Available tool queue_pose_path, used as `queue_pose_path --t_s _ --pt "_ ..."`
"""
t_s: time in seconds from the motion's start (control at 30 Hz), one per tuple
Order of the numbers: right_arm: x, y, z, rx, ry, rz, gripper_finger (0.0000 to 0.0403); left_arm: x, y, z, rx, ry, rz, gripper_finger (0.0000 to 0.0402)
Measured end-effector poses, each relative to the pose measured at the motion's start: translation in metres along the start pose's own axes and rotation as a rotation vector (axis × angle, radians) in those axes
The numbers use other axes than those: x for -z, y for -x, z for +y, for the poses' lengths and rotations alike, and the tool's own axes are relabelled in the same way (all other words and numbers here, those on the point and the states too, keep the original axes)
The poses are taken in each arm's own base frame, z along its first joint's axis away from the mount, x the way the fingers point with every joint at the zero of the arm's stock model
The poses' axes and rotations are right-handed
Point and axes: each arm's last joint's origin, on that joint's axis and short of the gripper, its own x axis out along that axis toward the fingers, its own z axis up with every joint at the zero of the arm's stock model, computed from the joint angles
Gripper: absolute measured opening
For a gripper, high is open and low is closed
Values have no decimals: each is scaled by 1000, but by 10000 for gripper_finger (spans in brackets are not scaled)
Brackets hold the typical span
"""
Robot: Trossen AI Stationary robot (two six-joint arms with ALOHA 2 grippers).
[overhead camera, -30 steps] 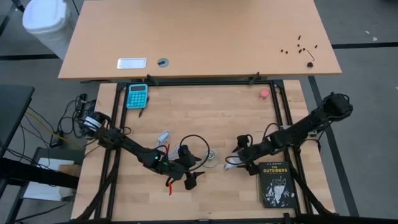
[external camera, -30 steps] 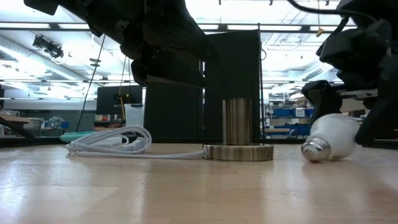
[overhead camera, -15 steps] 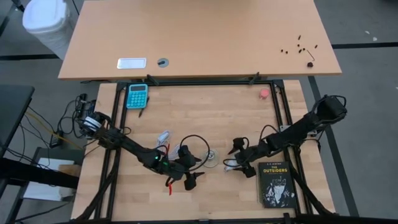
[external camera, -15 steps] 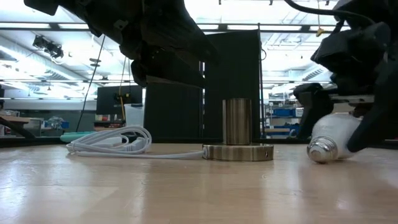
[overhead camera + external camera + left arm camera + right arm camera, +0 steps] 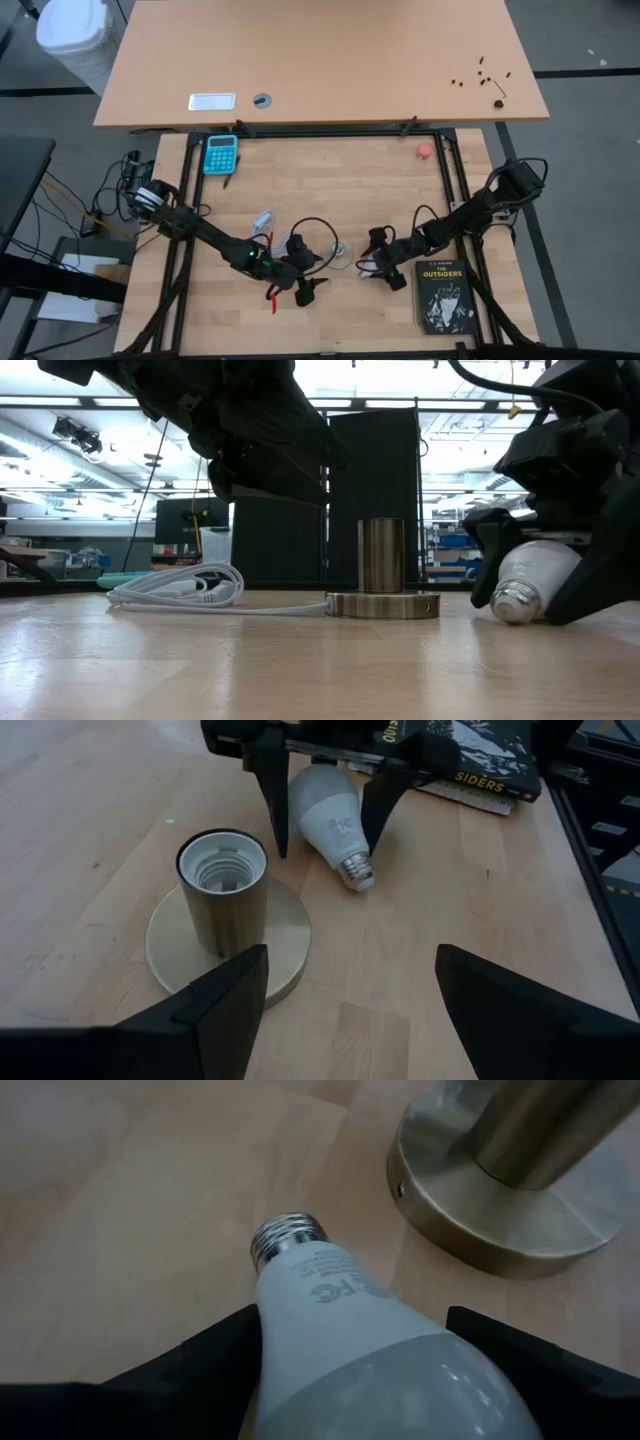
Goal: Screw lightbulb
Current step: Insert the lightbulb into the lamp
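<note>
The white lightbulb point(image 5: 325, 805) lies on its side on the wooden table, its glass resting on the wood. Its screw base point(image 5: 285, 1235) points past the near side of the brass socket point(image 5: 225, 885). That socket stands upright on its round base point(image 5: 382, 603), its mouth facing up. My right gripper point(image 5: 326, 848) is open and low over the bulb, one finger on each side of the glass. My left gripper point(image 5: 350, 980) is open and hovers just on the socket's near side, holding nothing. My right gripper has one finger point(image 5: 215, 1345) on each side of the lightbulb's glass point(image 5: 360, 1340), slanting down from the table's right. A gap shows beside one finger in the left wrist view. I cannot tell whether the other finger touches the glass.
A black book point(image 5: 443, 295) lies just right of the bulb near the front edge. The socket's white coiled cord point(image 5: 180, 585) lies to its left. A blue calculator point(image 5: 221, 153) and a small pink-red round object point(image 5: 425, 150) sit near the far edge.
My right gripper has sunk and moved toward the table's near-left, coming down over the lightbulb until its fingers stand on both sides of the glass. The bulb stays on its side on the table.
</note>
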Motion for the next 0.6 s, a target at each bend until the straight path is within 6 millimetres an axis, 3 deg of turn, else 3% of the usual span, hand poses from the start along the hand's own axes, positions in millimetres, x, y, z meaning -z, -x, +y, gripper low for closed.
queue_pose_path --t_s 0.6 --pt "3 4 0 -17 -47 -151 305 0 0 0 6 1 3 294"
